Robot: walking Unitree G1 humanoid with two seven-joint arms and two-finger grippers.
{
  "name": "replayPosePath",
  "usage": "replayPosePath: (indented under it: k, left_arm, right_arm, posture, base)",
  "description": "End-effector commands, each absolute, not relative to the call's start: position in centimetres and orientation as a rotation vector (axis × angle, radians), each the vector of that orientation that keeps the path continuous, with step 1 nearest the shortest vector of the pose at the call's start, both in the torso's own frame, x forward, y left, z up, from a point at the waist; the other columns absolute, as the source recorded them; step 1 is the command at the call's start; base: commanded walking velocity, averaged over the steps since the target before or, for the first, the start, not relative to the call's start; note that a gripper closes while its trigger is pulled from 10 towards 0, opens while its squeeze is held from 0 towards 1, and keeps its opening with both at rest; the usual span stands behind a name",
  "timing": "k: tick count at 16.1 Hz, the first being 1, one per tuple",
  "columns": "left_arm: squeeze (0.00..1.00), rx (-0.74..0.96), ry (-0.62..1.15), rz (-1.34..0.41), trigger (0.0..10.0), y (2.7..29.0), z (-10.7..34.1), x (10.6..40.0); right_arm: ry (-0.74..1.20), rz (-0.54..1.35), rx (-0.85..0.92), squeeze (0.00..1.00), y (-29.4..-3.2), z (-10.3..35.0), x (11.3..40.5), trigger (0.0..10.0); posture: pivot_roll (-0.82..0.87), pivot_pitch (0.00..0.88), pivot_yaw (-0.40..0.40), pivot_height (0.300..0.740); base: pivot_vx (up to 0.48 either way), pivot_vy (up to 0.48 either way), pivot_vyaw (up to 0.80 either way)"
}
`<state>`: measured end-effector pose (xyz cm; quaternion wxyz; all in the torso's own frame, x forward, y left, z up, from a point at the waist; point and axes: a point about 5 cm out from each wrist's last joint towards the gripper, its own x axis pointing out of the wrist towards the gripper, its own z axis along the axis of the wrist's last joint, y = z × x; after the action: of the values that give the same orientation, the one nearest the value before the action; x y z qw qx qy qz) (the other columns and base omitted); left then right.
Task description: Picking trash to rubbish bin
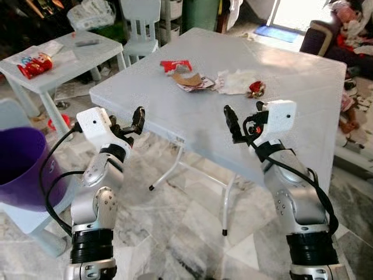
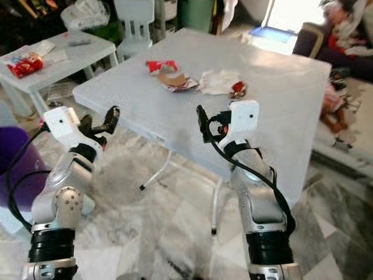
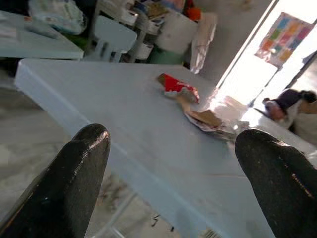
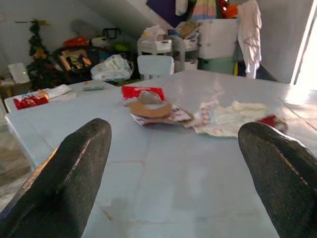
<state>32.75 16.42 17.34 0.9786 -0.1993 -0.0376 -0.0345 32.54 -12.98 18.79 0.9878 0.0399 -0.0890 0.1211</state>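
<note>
Trash lies in a loose cluster on the pale blue table (image 1: pixel 291 87): a red wrapper (image 1: pixel 175 65), a brown cardboard scrap (image 1: pixel 191 79), crumpled white paper (image 1: pixel 238 80) and a small red piece (image 1: pixel 255 88). A purple bin (image 1: pixel 20 166) stands on a pale blue plastic chair at my far left. My left gripper (image 1: pixel 131 123) hovers open just off the table's near corner, with nothing between its fingers (image 3: pixel 74 168). My right gripper (image 1: pixel 236 125) is also open and empty, held over the table's front edge and pointing at the trash (image 4: pixel 158 109).
A second small table (image 1: pixel 64 58) with a red packet (image 1: pixel 35 65) stands at the back left, with a white plastic chair (image 1: pixel 140 23) behind it. The table's metal legs (image 1: pixel 227 204) rest on a marble floor. A sofa heaped with clothes stands at the far right.
</note>
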Motion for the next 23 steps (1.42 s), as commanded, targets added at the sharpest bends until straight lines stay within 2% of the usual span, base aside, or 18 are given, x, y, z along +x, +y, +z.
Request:
replayPosePath:
  k: [1,5,19,23]
  left_arm:
    - [0.0,-0.383,-0.061,-0.063,10.0,16.1,17.2,32.9]
    - [0.0,-0.365,-0.079,-0.082,10.0,16.2,17.8,33.2]
    - [0.0,-0.357,-0.093,-0.067,10.0,16.9,18.2,33.5]
    - [0.0,-0.364,-0.106,-0.076,10.0,16.9,18.4,33.5]
  right_arm:
    - [-0.185,0.22,0.077,0.0,-13.6,19.0,32.6,10.0]
    - [-0.189,0.214,0.079,0.0,-13.7,19.2,32.8,10.0]
    - [-0.191,0.212,0.077,0.0,-13.6,19.4,33.0,10.0]
    - [-0.197,0.214,0.079,0.0,-13.4,19.5,33.1,10.0]
  posture:
    - [0.04,0.095,-0.037,0.74]
    - [0.04,0.098,-0.035,0.74]
    - [0.04,0.104,-0.034,0.74]
    - [0.04,0.103,-0.036,0.74]
  base:
    - [0.0,0.0,0.0]
    - [0.0,0.0,0.0]
    - [0.0,0.0,-0.79]
    - [0.065,0.0,-0.12]
